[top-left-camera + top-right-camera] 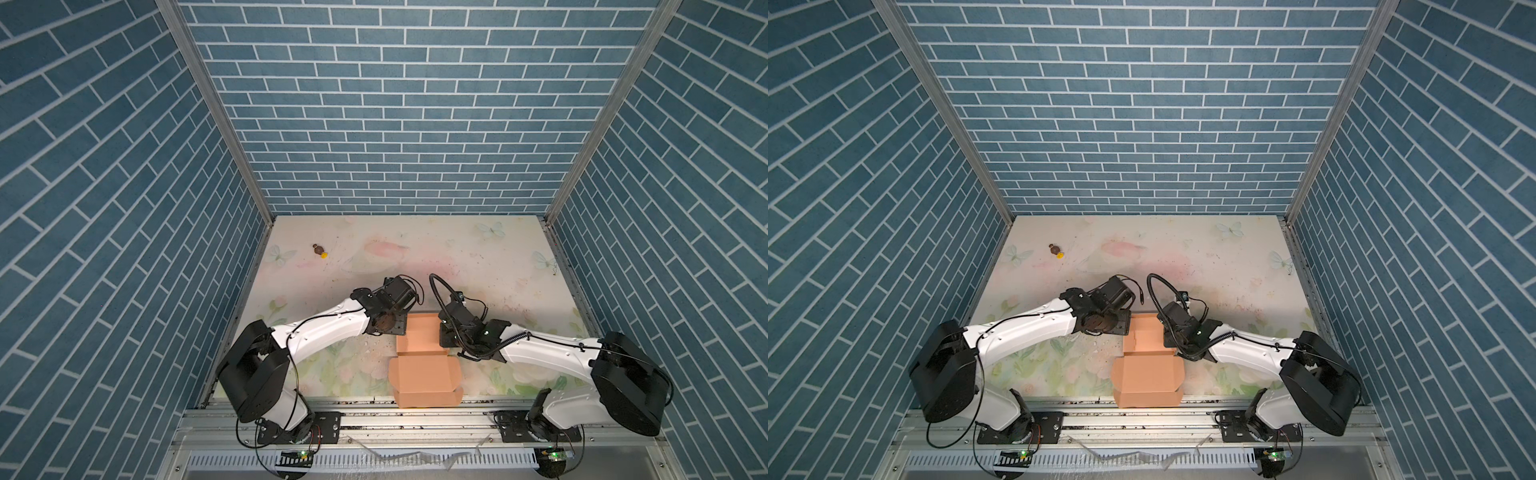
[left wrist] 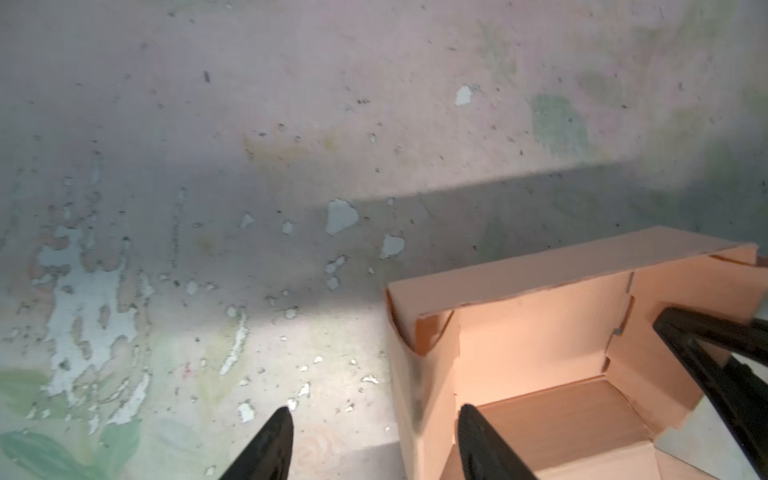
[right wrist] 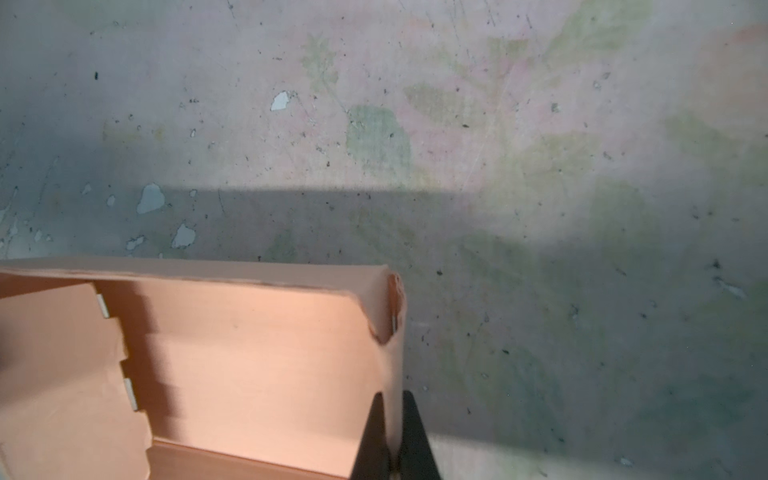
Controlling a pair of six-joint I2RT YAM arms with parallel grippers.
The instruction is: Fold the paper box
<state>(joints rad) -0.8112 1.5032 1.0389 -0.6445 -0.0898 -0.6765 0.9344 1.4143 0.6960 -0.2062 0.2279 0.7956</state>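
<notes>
Floral tabletop [image 1: 415, 257], paper box [image 1: 419, 376] at 6 o'clock; left hand [image 2: 376, 415] spread astride one wall, right hand [image 3: 392, 399] pinching the opposite wall.

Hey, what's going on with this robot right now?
A robot is folding a peach paper box on the table. The right hand pinches one side wall; the left hand is open, straddling the opposite wall. The walls stand up, but the lid lies open, not yet closed.

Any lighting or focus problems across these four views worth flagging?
Both top views: sharp, evenly lit, walls splayed by the wide lens. Left wrist view: soft, a hard-edged shadow crosses the table beyond the paper box. Right wrist view: same shadow, soft too.
</notes>
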